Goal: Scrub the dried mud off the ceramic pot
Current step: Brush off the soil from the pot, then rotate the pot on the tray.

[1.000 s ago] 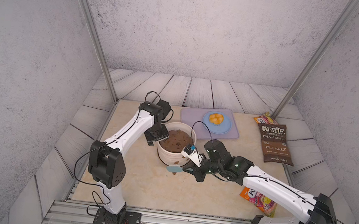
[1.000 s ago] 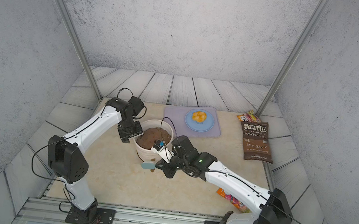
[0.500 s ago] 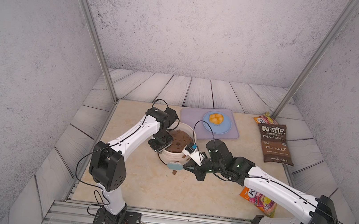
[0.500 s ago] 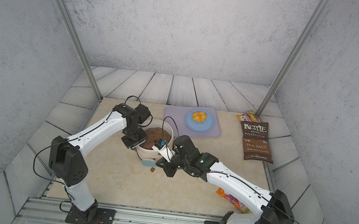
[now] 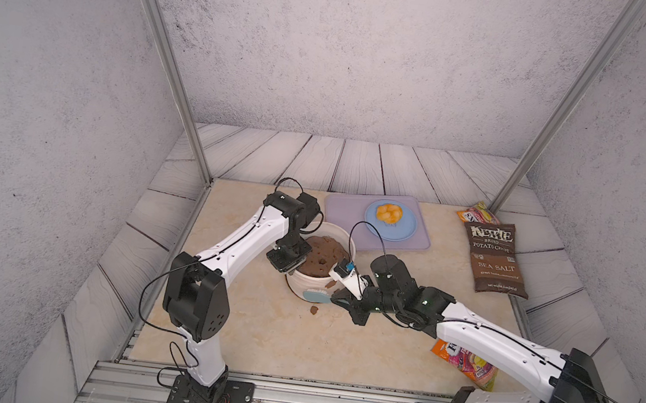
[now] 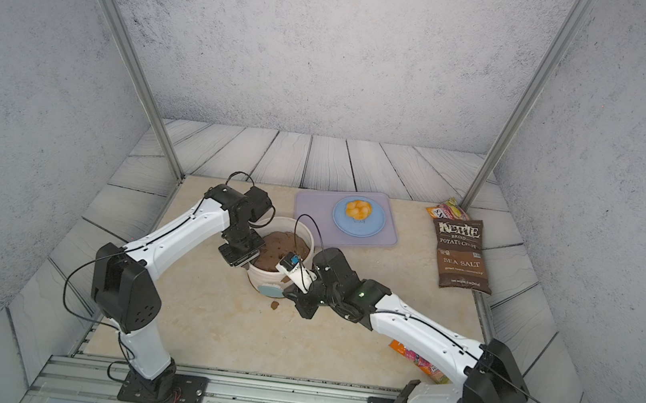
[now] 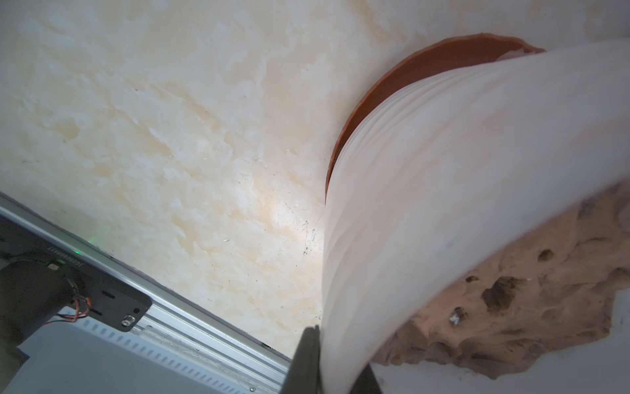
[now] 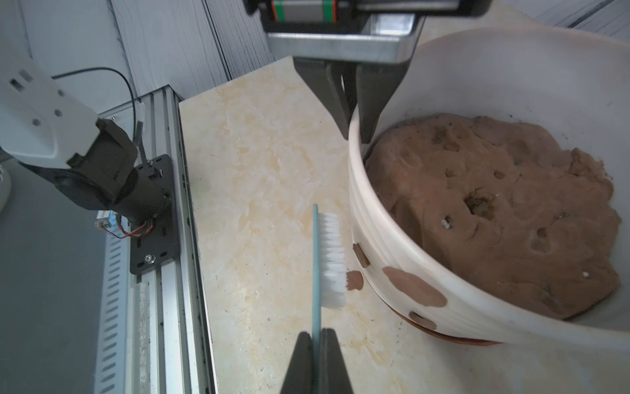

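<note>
The cream-white ceramic pot (image 5: 305, 283) (image 6: 261, 279) (image 7: 443, 170) (image 8: 381, 235) stands mid-table, filled with a brown soil mound (image 8: 494, 211). Dried mud blobs (image 8: 414, 291) stick to its outer wall, and one flake (image 5: 314, 309) (image 8: 354, 280) lies on the table beside it. My left gripper (image 5: 288, 263) (image 6: 241, 257) (image 7: 335, 361) (image 8: 356, 134) is shut on the pot's rim, one finger inside and one outside. My right gripper (image 5: 337, 295) (image 6: 290, 290) (image 8: 316, 354) is shut on the handle of a pale-blue brush (image 5: 316, 294) (image 8: 327, 259). Its white bristles face the muddy wall, just apart from it.
A rust-brown saucer (image 7: 409, 68) (image 8: 453, 339) sits under the pot. Behind lies a lilac mat (image 5: 343, 213) bearing a blue plate (image 5: 406, 225). At the right are a chip bag (image 5: 494, 257) and a snack pack (image 5: 465, 362). A metal rail (image 5: 330, 400) runs along the front edge.
My left gripper has come over from the pot's left side and shut on the rim. The right gripper has stayed put with the brush.
</note>
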Available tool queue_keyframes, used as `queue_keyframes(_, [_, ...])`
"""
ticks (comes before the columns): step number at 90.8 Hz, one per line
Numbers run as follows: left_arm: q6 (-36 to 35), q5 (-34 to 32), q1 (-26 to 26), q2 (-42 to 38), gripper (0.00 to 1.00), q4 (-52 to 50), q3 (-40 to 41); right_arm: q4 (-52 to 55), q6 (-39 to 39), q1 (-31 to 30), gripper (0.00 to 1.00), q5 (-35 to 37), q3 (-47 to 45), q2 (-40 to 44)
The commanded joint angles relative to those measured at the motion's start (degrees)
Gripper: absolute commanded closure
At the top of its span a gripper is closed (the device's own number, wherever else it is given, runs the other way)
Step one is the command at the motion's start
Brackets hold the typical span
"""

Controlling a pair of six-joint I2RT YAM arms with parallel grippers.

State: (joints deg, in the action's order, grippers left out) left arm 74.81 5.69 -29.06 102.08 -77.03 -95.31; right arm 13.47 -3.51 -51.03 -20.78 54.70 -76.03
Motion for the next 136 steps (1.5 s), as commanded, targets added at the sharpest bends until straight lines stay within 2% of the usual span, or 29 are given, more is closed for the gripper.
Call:
queue_keyframes(1, [-2.23,0.81,-0.47,2.2,0.98,-2.88,-1.71,-0.93,-2.81,0.24,1.0,2.06,1.86,-1.77])
queue_keyframes(31, [-4.05,0.03,-0.38,2.96,0.98,-2.68,-2.76,-5.94,-3.13,0.45,1.0,6.84,3.2,-7.66])
queue_keyframes(48, [-5.41,0.32,-0.3,3.65,0.99,-3.06,-2.2,-5.51,-4.07,3.23,1.0,4.98,2.34,-10.15])
queue_keyframes(72, [-6.65,0.65,-0.21,3.9,0.99,-1.97,-2.21,-5.15,-5.03,4.17,1.0,4.08,-0.88,-11.07])
queue_keyframes(112, [-8.89,-0.15,0.23,4.83,1.0,-3.02,-2.87,-3.38,-3.44,3.21,1.0,0.44,-5.04,-7.84])
queue_keyframes(136, [-11.92,-1.79,0.45,6.35,1.0,-3.24,-4.57,3.44,-3.08,1.59,1.0,-3.71,-3.18,-2.28])
